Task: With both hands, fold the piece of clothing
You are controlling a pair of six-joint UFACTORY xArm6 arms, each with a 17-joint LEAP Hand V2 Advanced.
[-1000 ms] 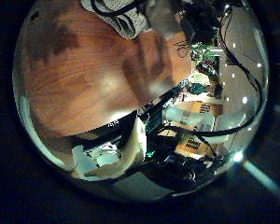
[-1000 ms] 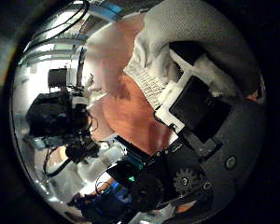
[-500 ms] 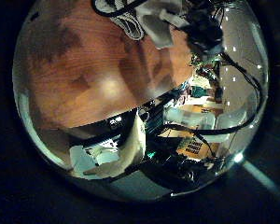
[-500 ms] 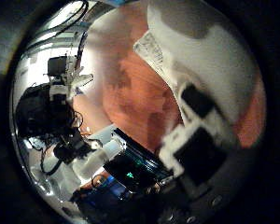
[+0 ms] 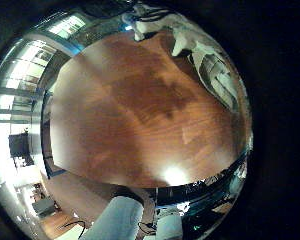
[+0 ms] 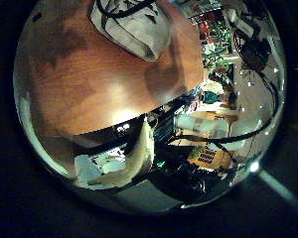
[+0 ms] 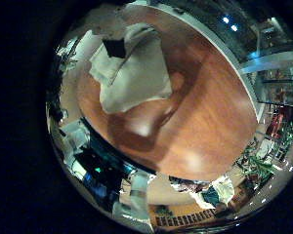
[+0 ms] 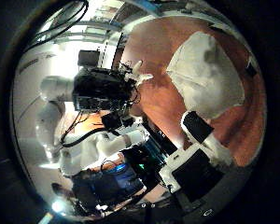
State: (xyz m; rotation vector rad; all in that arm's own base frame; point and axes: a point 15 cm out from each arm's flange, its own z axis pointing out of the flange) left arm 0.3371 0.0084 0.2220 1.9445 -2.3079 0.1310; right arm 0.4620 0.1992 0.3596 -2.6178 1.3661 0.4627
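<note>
The clothing [image 7: 132, 73] lies in a rough, bunched fold on the wooden surface [image 7: 200, 107], below both my palms and held by neither. Nearest to me, my right hand [image 8: 210, 159] has its fingers [image 8: 198, 126] loose and straight, gripping nothing. My left hand [image 8: 103, 89], across from it, looks just as slack and empty, though it shows small in that view. I judge the fold only part made. To do the next one well, I should come down on two matching corners of one edge and pinch them firmly. Then I lift both sides level and together, and lay the edge over without dragging the cloth along the surface beyond.
</note>
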